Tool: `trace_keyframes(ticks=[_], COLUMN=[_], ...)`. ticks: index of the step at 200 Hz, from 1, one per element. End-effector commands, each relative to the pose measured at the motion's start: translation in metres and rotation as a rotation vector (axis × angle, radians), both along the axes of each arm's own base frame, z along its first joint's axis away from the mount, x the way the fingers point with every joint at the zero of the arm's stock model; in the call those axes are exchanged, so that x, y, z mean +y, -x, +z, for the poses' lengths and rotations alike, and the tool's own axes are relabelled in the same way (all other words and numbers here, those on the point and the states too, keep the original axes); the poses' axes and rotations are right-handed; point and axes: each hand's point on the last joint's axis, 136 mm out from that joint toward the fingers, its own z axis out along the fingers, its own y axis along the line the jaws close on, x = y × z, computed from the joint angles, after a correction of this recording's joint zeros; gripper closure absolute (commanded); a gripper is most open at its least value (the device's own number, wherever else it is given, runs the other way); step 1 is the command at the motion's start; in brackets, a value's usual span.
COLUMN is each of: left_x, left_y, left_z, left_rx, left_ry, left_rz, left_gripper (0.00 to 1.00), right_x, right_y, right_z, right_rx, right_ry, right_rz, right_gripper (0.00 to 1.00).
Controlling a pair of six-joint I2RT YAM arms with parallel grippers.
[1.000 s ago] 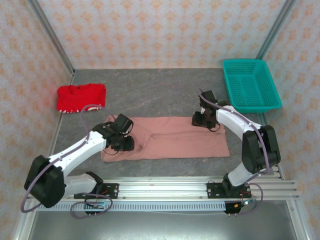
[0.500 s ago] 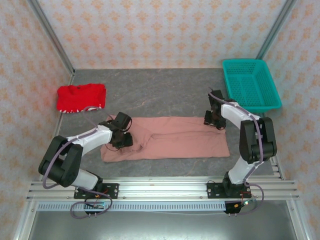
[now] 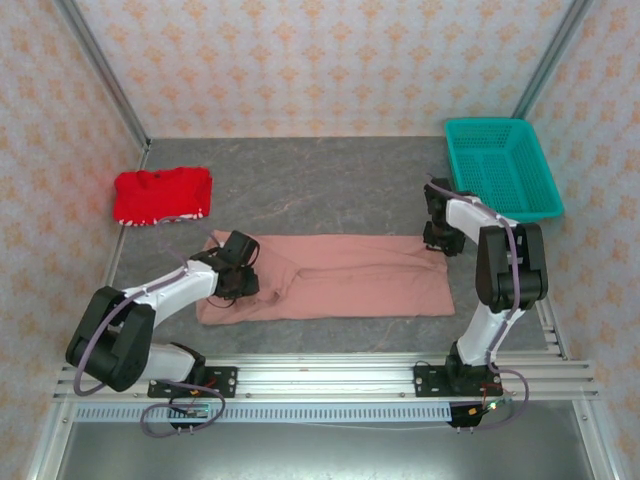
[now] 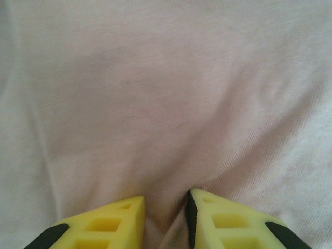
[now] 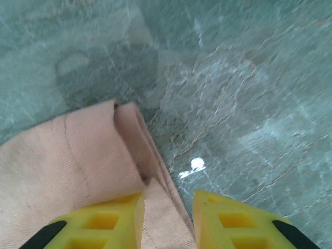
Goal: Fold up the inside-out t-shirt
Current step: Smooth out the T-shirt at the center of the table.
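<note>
Left pincer (image 4: 166, 201) is part open on the inside-out t-shirt (image 3: 340, 275), which lies flat on the near tabletop (image 3: 320, 185); right pincer (image 5: 168, 199) straddles its far-right corner edge, bite not discernible; risk: a shallow hold there slips on lifting, skewing the fold.

No writing, label, brand, number or sign can be read: the pink t-shirt (image 3: 340, 275) cloth ahead of the left claw (image 4: 166, 220) bears none, nor do its hem and the table (image 5: 249, 104) ahead of the right claw (image 5: 168, 220).
</note>
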Motion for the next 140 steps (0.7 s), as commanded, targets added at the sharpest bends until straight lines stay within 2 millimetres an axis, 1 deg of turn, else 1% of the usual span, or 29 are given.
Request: trace_keyframes(ticks=[1,23,33,50,65,90,100,116,132,140], left_x=[0.023,0.016,0.015,0.013,0.012,0.009,0.009,0.012,0.018,0.019], left_y=[0.009,0.000,-0.003,-0.007,-0.008,-0.010,-0.009,-0.007,-0.004,-0.005], left_z=[0.009,0.023,0.028,0.034,0.034,0.031,0.028,0.026,0.025,0.027], left_rx=[0.006,-0.052,-0.065,-0.076,-0.072,-0.064,-0.059,-0.052,-0.054,-0.061], left_ry=[-0.108,-0.063,-0.059,-0.062,-0.064,-0.050,-0.054,-0.066,-0.094,-0.100], left_rz=[0.029,0.021,0.016,0.000,-0.009,-0.013,-0.014,-0.010,-0.003,-0.001], left_gripper=[0.70,0.66,0.65,0.63,0.63,0.63,0.63,0.63,0.62,0.62], right_x=[-0.009,0.014,0.021,0.018,0.019,0.023,0.019,0.006,-0.007,-0.009], right_y=[0.002,0.003,0.003,-0.003,-0.012,-0.027,-0.032,-0.035,-0.037,-0.037], right_z=[0.019,0.015,0.014,0.014,0.011,-0.001,-0.003,-0.004,-0.001,0.002], right_rx=[-0.024,-0.048,-0.056,-0.072,-0.088,-0.074,-0.070,-0.050,-0.030,-0.026], right_ry=[0.039,-0.099,-0.136,-0.119,-0.127,-0.152,-0.129,-0.050,0.030,0.046], right_rz=[-0.014,0.011,0.014,0.015,0.020,0.026,0.020,0.012,0.012,0.015], right_gripper=[0.67,0.63,0.62,0.59,0.57,0.58,0.61,0.67,0.68,0.68])
